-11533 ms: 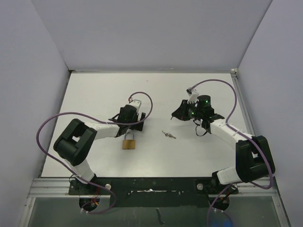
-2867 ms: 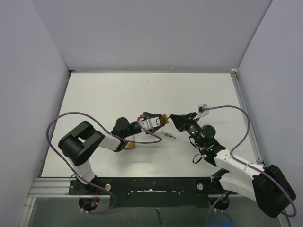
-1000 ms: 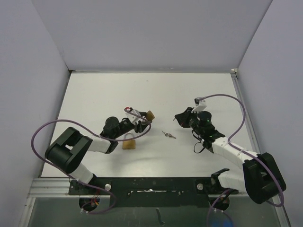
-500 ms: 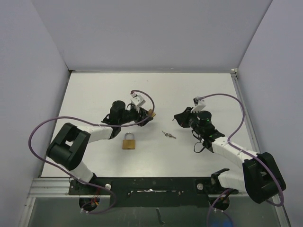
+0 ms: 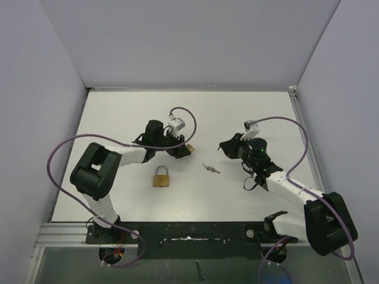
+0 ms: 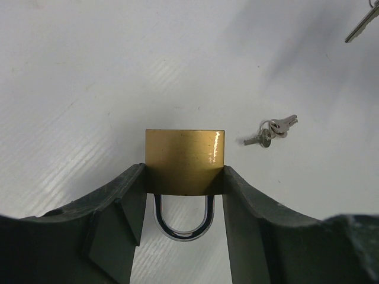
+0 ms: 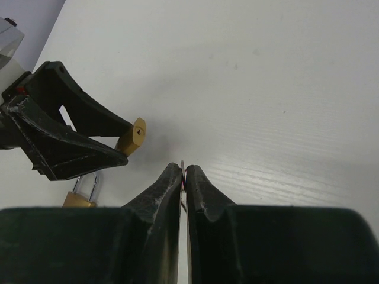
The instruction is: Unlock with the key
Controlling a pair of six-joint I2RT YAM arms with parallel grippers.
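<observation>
The left tool (image 6: 184,173) clamps a brass padlock (image 6: 185,155) across its body, above the table (image 5: 249,112). The right tool (image 7: 183,170), tips together, pinches a thin key (image 6: 360,25) nearby. The lock looks heavy, rigid and slick; the key light and prone to twisting. A second padlock (image 5: 161,177) and spare keys (image 5: 210,168) lie below.

On one white table (image 5: 118,118): two brass padlocks, the lying padlock (image 5: 161,177) and the raised padlock (image 6: 185,160); one ring of two keys (image 5: 210,168); one single key (image 6: 360,26).
</observation>
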